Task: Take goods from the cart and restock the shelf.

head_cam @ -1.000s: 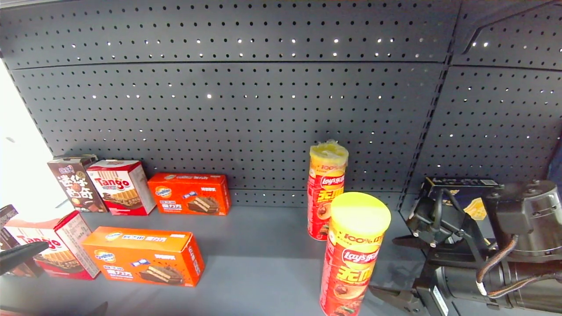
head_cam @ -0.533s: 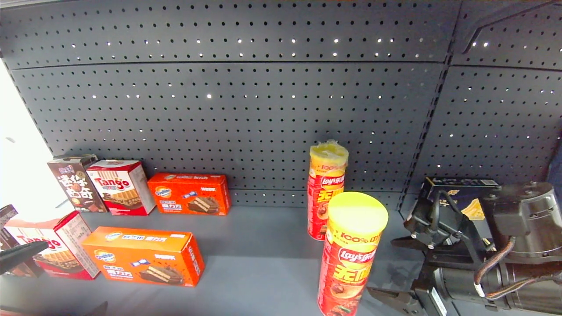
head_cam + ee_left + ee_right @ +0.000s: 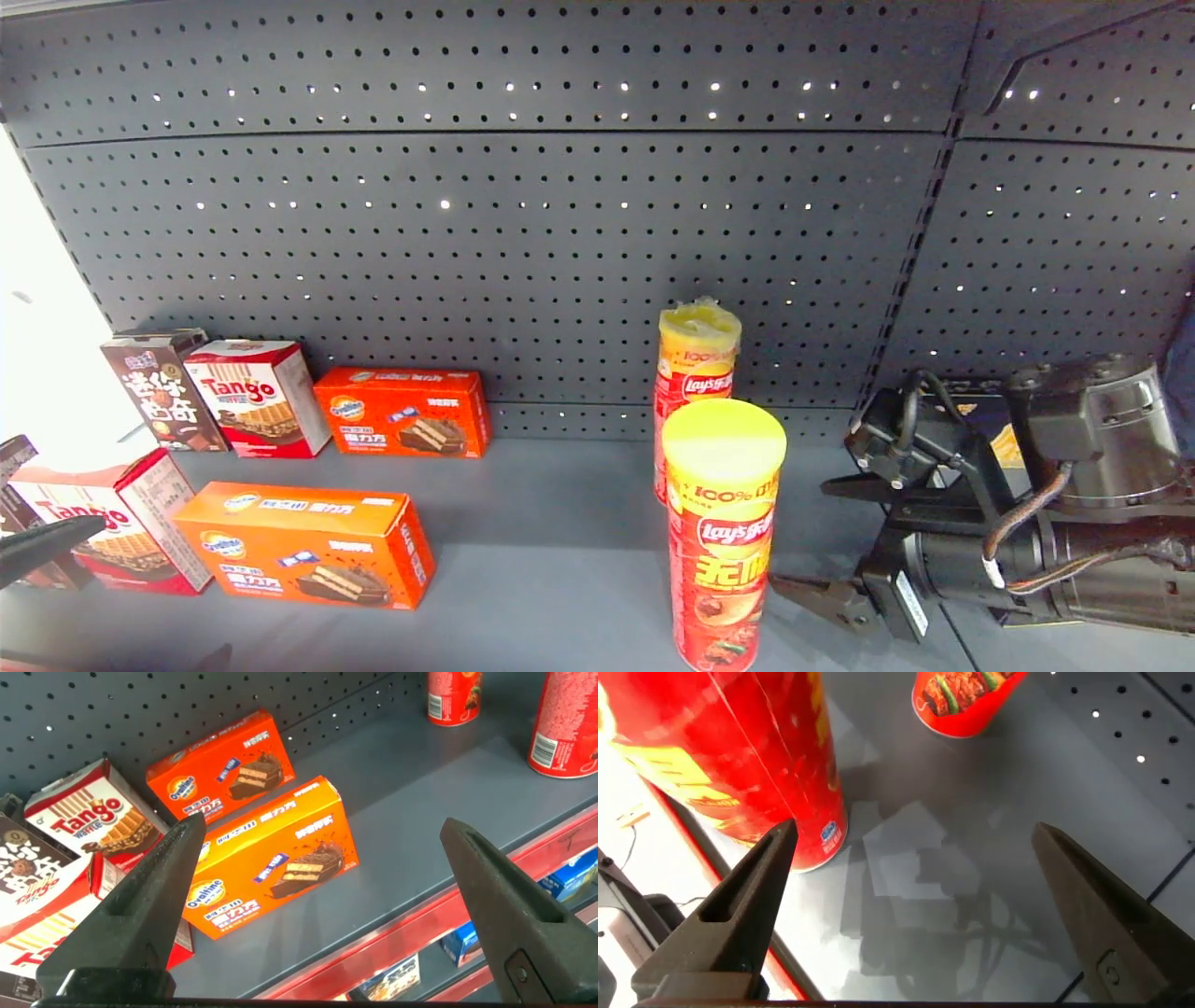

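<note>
Right hand (image 3: 801,536) sits low at the right end of the shelf (image 3: 560,541), fingers spread wide, released, gripping nothing; the front chip can (image 3: 724,532) stands upright just beside those fingers, near the shelf's front edge, yellow lid on top; from the right wrist view the red can shows next to one finger (image 3: 738,915), with bare grey shelf in the gap. Directly behind it stands the rear chip can (image 3: 695,373), upright too, close to the pegboard back (image 3: 523,233). Over on the left, the left hand (image 3: 322,826) hangs above the boxes, fingers wide apart and empty. Below it lies the front orange box (image 3: 308,546), flat on the shelf; the rear orange box (image 3: 403,413) stands against the pegboard; beside that stand a red-and-white wafer box (image 3: 257,397) and a brown box (image 3: 163,387).
</note>
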You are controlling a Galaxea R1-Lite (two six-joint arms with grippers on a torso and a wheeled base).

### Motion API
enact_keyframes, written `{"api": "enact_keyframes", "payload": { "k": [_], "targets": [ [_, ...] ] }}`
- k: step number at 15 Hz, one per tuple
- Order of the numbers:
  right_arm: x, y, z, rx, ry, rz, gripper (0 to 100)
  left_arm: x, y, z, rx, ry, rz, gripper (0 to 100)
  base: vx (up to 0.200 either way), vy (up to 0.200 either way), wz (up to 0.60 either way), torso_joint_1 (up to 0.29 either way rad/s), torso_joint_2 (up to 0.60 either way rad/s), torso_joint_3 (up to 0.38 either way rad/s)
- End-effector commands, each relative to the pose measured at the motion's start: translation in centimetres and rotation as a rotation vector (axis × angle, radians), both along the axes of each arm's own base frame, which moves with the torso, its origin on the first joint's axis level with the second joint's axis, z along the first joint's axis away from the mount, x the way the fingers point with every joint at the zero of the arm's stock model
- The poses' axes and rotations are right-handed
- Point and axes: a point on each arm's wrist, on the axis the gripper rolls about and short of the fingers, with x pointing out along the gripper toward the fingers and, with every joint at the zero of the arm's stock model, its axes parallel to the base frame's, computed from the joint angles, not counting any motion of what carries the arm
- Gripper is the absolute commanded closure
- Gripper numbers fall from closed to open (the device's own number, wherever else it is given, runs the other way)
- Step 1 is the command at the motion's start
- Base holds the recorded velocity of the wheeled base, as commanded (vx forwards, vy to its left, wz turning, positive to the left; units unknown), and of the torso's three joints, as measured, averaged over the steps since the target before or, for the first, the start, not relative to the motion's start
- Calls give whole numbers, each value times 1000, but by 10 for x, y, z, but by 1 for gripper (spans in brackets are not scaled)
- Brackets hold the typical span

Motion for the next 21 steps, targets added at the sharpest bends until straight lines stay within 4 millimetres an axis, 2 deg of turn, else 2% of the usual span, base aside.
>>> {"api": "enact_keyframes", "payload": {
  "k": [1, 10, 21],
  "targets": [
    [3, 5, -5, -13, 17, 9, 0, 0, 0, -1, 0, 3, 0, 0, 0, 0, 0, 0, 0, 0],
    [-3, 0, -12, -28, 37, 8, 0, 0, 0, -4, 3, 12, -3, 0, 0, 0, 0, 0, 0, 0],
    [-1, 1, -13, -32, 43, 8, 0, 0, 0, -6, 6, 18, -8, 0, 0, 0, 0, 0, 0, 0]
  ]
}}
